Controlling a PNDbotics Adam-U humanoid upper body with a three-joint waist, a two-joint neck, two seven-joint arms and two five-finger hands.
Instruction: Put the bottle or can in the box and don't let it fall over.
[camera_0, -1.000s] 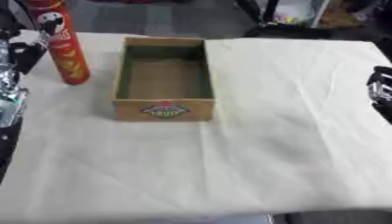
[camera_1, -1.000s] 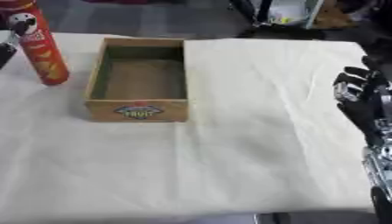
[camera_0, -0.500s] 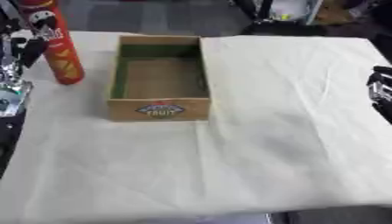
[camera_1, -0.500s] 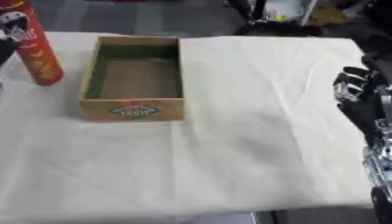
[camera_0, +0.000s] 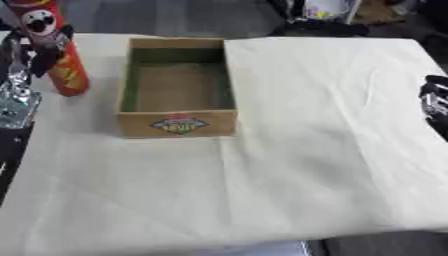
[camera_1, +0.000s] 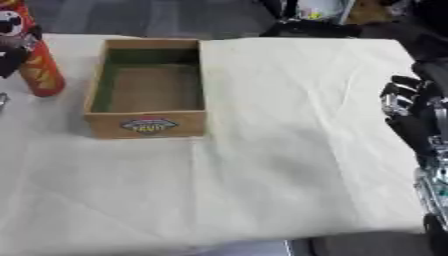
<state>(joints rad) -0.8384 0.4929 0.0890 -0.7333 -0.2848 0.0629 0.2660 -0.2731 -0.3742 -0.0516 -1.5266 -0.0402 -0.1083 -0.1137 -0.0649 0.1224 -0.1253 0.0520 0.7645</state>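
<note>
While upright left of the box (camera_0: 178, 90): tall red can (camera_0: 54, 47), cartoon face on top.
Box bare inside; left hand (camera_0: 24, 60) beside can, right hand (camera_1: 411, 107) idle, grips unclear.

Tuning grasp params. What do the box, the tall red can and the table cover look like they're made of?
Box: looks like unfinished wood or thick board, tan and matte, with a printed label on the front wall.
Red can: a straight tube with a glossy printed wrap, probably cardboard; can't confirm.
Table cover: cream cloth, matte, with soft creases.
</note>
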